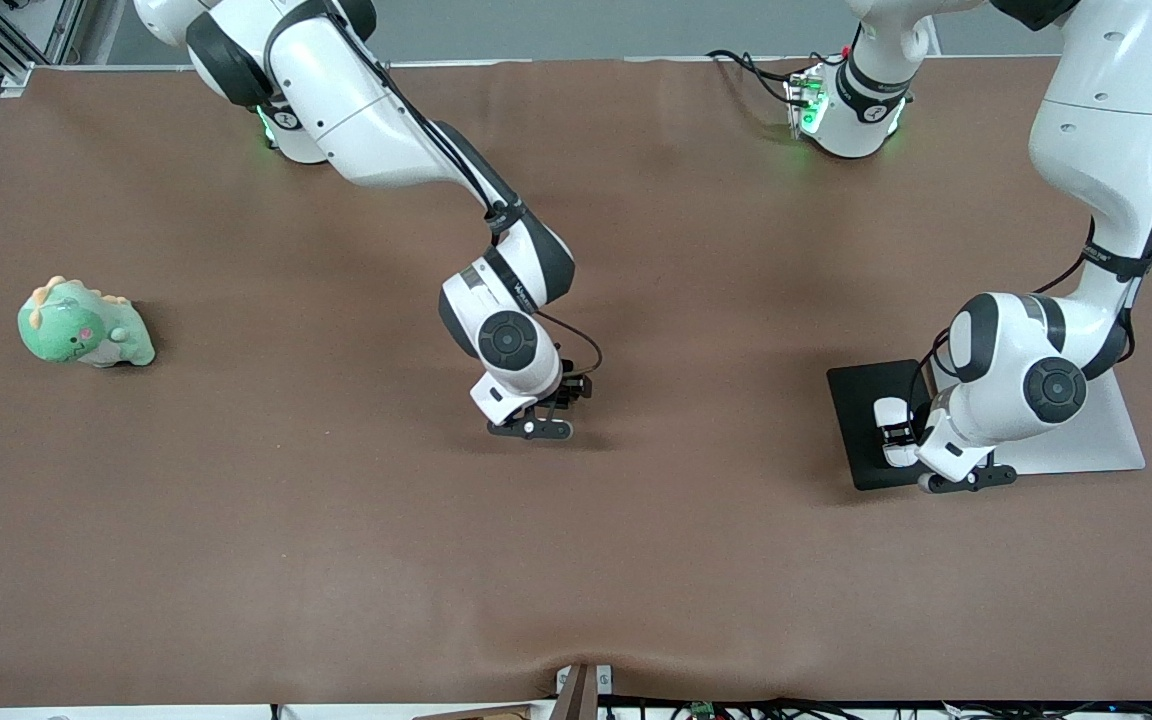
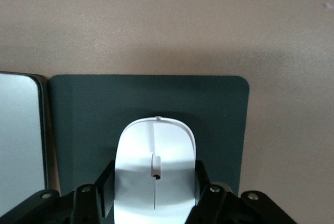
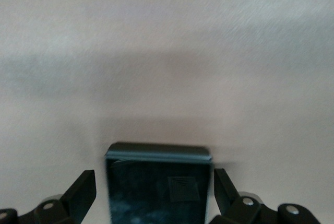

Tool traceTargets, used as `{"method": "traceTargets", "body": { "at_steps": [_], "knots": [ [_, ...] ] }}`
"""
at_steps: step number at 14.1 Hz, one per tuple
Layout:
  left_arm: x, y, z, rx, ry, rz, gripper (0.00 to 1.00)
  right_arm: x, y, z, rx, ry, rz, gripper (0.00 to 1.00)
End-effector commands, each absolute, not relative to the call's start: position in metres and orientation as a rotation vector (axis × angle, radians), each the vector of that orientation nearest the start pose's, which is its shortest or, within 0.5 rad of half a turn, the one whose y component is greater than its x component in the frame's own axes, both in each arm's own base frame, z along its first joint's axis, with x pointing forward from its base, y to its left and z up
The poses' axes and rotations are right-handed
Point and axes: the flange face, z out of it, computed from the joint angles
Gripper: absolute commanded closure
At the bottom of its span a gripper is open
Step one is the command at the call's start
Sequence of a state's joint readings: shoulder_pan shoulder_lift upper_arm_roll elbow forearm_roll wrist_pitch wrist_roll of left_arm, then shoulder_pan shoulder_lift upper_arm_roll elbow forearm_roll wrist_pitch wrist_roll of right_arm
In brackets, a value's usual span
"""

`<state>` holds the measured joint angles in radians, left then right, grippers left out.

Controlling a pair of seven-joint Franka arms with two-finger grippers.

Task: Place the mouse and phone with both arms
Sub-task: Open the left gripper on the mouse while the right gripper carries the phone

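Observation:
The white mouse point(image 2: 155, 166) sits between the fingers of my left gripper point(image 2: 155, 179), which is shut on its sides over the dark grey pad point(image 2: 78, 119). In the front view the left gripper point(image 1: 901, 437) and the mouse point(image 1: 889, 415) are over the pad point(image 1: 861, 400), toward the left arm's end of the table. The black phone point(image 3: 159, 187) lies on the brown table between the fingers of my right gripper point(image 3: 155, 185), with a small gap at each side. The right gripper point(image 1: 548, 408) is low over the table's middle and hides the phone in the front view.
A silver-white slab point(image 1: 1096, 440) lies against the pad's edge and shows in the left wrist view point(image 2: 21, 140). A green dinosaur plush point(image 1: 84, 325) lies toward the right arm's end of the table. The brown cloth point(image 1: 336, 520) covers the table.

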<state>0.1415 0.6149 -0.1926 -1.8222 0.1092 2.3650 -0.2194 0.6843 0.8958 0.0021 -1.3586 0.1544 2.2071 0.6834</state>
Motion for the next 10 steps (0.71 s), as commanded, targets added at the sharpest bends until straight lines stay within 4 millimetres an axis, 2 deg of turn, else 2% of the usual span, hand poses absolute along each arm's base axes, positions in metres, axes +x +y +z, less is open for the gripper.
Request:
{"method": "traceTargets", "body": {
  "at_steps": [1, 4, 5, 7, 9, 10],
  "knots": [
    [0.641, -0.024, 0.193, -3.157, -0.197, 0.086, 0.41, 0.555, 0.475, 0.18, -3.073, 0.179, 0.174, 0.0],
    [0.641, -0.023, 0.19, -3.156, -0.197, 0.09, 0.41, 0.559, 0.47, 0.18, -3.087, 0.174, 0.157, 0.0],
    [0.64, -0.023, 0.188, -3.156, -0.197, 0.095, 0.41, 0.56, 0.468, 0.18, -3.097, 0.166, 0.145, 0.11],
    [0.64, -0.023, 0.187, -3.156, -0.194, 0.097, 0.39, 0.561, 0.468, 0.179, -3.096, 0.165, 0.14, 0.42],
    [0.641, -0.022, 0.188, -3.156, -0.197, 0.095, 0.36, 0.562, 0.466, 0.18, -3.094, 0.172, 0.136, 0.68],
    [0.64, -0.022, 0.187, -3.156, -0.197, 0.097, 0.34, 0.564, 0.465, 0.181, -3.094, 0.176, 0.138, 0.77]
  ]
}}
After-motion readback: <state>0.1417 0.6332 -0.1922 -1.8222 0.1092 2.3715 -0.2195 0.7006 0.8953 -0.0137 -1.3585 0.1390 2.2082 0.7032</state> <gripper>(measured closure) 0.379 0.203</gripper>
